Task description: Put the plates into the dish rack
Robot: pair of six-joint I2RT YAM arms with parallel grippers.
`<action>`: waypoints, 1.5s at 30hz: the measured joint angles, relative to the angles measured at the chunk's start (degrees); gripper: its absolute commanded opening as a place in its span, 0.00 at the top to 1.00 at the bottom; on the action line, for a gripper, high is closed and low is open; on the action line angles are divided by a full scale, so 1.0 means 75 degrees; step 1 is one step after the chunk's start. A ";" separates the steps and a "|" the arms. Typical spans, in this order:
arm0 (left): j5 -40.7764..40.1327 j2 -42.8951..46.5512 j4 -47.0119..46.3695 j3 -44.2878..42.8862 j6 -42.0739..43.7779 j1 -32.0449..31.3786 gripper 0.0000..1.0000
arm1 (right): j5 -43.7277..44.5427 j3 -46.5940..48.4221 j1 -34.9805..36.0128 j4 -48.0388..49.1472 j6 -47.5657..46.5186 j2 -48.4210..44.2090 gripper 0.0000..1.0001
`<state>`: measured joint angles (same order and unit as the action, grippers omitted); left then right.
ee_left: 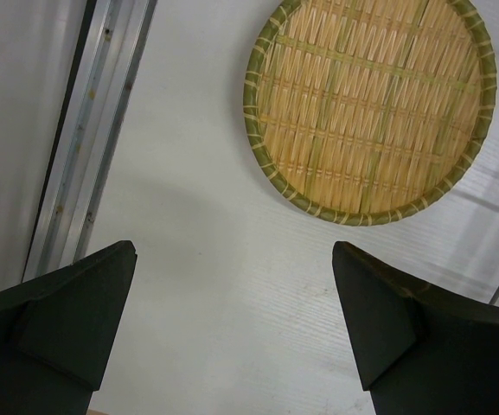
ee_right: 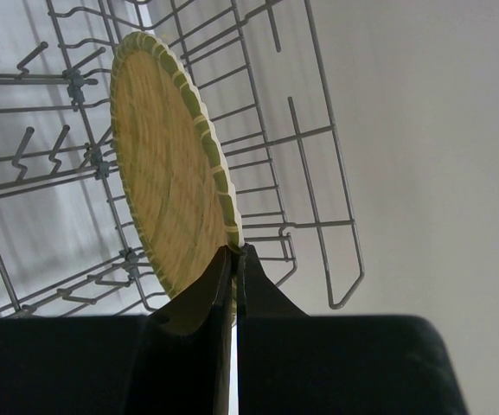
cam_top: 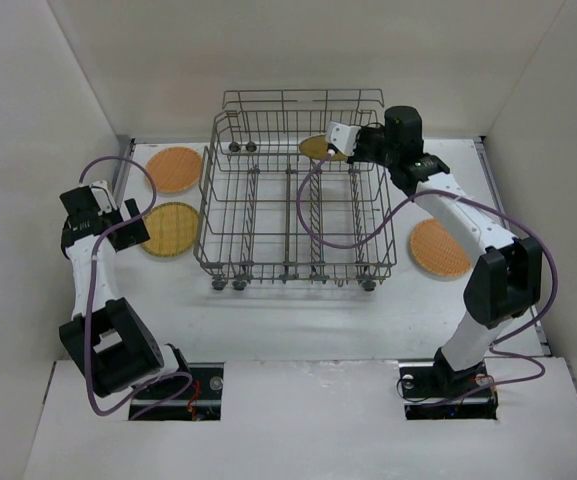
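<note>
Woven plate rim pinched in right tool.

The plate pinched in the right claw is yellow-tan weave with a pale green ribbed rim, and the claw's fingers are black. Beyond that claw, the rack is plain grey wire. Ahead of the left claw, a second plate is straw-orange basketwork crossed by greenish strips and bound in olive. Well behind the right claw, a third plate is orange. The counter is white, and the cable is purple.
</note>
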<state>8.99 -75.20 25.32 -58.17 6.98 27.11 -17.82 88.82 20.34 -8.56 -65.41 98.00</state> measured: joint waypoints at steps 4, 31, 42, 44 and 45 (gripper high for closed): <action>0.0000 -0.0020 -0.0026 -0.0012 0.0003 0.0000 0.00 | -0.0006 0.0096 0.0000 0.0003 0.0015 0.0003 1.00; 0.0052 -0.0286 -0.0055 -0.0262 0.0061 0.0184 0.00 | 0.0178 -0.1361 0.0286 0.0146 0.0137 0.0041 0.36; 0.0079 -0.0737 -0.0399 -0.0315 0.0000 0.0023 0.00 | -0.0160 -0.1565 0.0399 -0.0326 0.0965 -0.0892 0.09; 0.0125 -0.0909 -0.0498 -0.0315 -0.0038 -0.0012 0.00 | -0.0160 -0.1562 0.0446 -0.0329 0.1102 -0.1378 0.09; 0.0227 -0.1043 -0.0565 -0.0318 -0.0099 -0.0015 0.00 | -0.0157 -0.1562 0.0463 -0.0338 0.1151 -0.1545 0.09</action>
<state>10.70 -83.02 21.08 -60.55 6.24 27.00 -19.00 77.10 23.81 -11.09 -56.77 86.41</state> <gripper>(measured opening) 0.997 0.911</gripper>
